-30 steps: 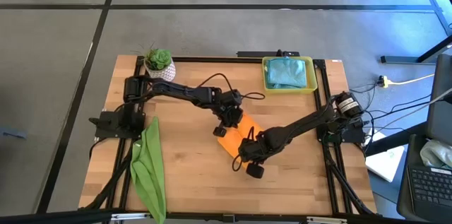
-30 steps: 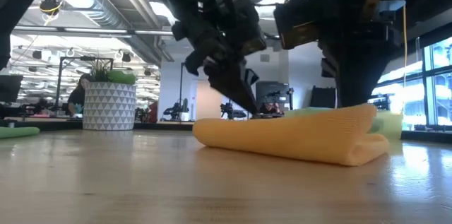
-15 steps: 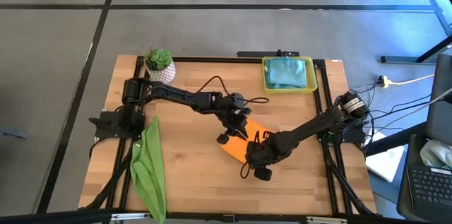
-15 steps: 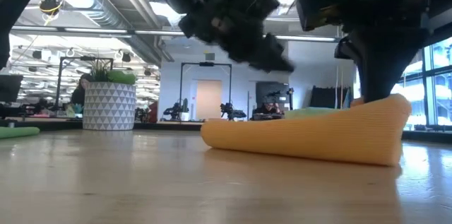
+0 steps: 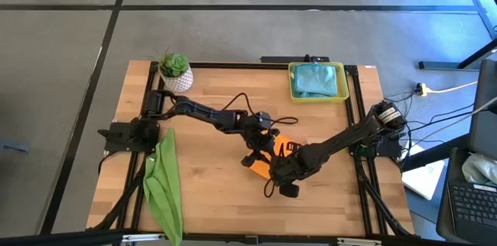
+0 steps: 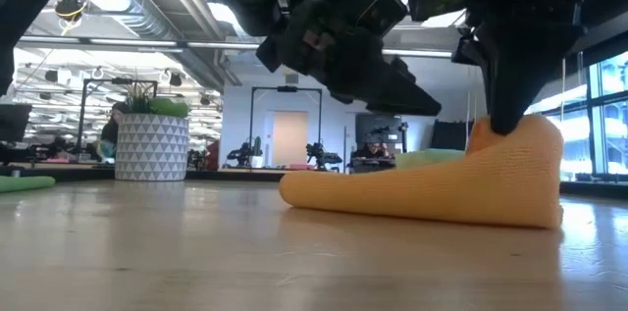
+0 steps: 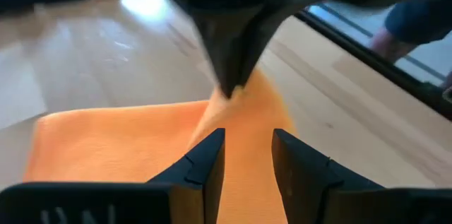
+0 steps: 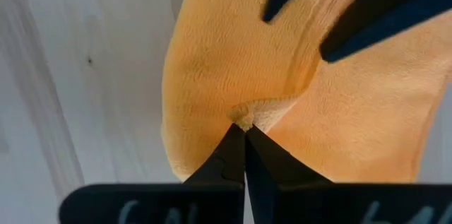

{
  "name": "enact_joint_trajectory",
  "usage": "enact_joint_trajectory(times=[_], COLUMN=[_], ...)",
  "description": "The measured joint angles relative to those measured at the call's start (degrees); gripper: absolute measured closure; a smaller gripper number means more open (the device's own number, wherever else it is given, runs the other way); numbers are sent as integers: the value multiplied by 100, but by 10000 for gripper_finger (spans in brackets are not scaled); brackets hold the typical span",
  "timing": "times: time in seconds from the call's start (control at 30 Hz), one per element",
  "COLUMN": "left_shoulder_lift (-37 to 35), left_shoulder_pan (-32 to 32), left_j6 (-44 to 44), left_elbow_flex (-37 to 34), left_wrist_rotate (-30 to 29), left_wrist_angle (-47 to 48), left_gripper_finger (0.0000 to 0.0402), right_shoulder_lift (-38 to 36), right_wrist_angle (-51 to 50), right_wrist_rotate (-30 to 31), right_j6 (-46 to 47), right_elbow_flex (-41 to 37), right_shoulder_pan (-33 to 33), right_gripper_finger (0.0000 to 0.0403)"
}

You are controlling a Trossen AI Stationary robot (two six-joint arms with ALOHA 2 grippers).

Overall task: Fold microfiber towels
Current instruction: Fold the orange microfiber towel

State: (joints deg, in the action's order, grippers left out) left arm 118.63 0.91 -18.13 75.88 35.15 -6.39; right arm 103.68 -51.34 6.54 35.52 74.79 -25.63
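Observation:
An orange microfiber towel (image 6: 422, 193) lies folded on the wooden table (image 5: 202, 192), near the middle. My right gripper (image 6: 502, 127) is shut on its raised end. My left gripper (image 7: 247, 145) hovers open just over the towel, nearly level, and points at the right gripper's fingers (image 7: 229, 75); nothing is between its own fingers. A lime green towel (image 5: 163, 188) lies bunched at the near left, its near end over the table's near edge. Teal towels (image 5: 317, 81) lie in the yellow tray (image 5: 293, 91) at the far right. My right gripper pinches a small peak of the orange towel's top (image 8: 244, 119) between its two fingertips. The fingers come from above, pointing down. That end (image 6: 520, 144) is pulled up into a hump, while the rest of the towel lies flat on the table. How many layers are held cannot be told.
A potted plant (image 5: 175, 71) in a white patterned pot stands at the far left corner. Bare wood stretches along the near edge between the green towel and the arms. A black frame (image 5: 361, 168) borders the table.
My left gripper has moved toward the table's near right, over the orange towel, and tipped from steeply downward to nearly level. My right gripper has risen a little with the towel's end, which now stands up in a hump; the towel's spread has shrunk toward it.

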Motion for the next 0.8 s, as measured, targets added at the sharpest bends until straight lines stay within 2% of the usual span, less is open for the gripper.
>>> enact_joint_trajectory(times=[0.1, 0.5, 0.67, 0.8], left_shoulder_lift=[4, 4, 4, 4], left_shoulder_pan=[14, 181, 265, 284], left_j6=[-30, -151, -69, 136], left_elbow_flex=[0, 0, 0, 0], left_wrist_rotate=[-208, -424, -354, 9], left_wrist_angle=[-35, 66, 149, 161], left_gripper_finger=[290, 290, 290, 290], right_shoulder_lift=[2, 0, 2, 0], right_wrist_angle=[-106, -880, -1041, -1099], right_wrist_rotate=[58, 776, 888, 891], right_j6=[-1, -12, -60, -133], right_elbow_flex=[129, 837, 1036, 1084], right_shoulder_pan=[-2, -259, -405, -450], right_gripper_finger=[403, 403, 403, 403])
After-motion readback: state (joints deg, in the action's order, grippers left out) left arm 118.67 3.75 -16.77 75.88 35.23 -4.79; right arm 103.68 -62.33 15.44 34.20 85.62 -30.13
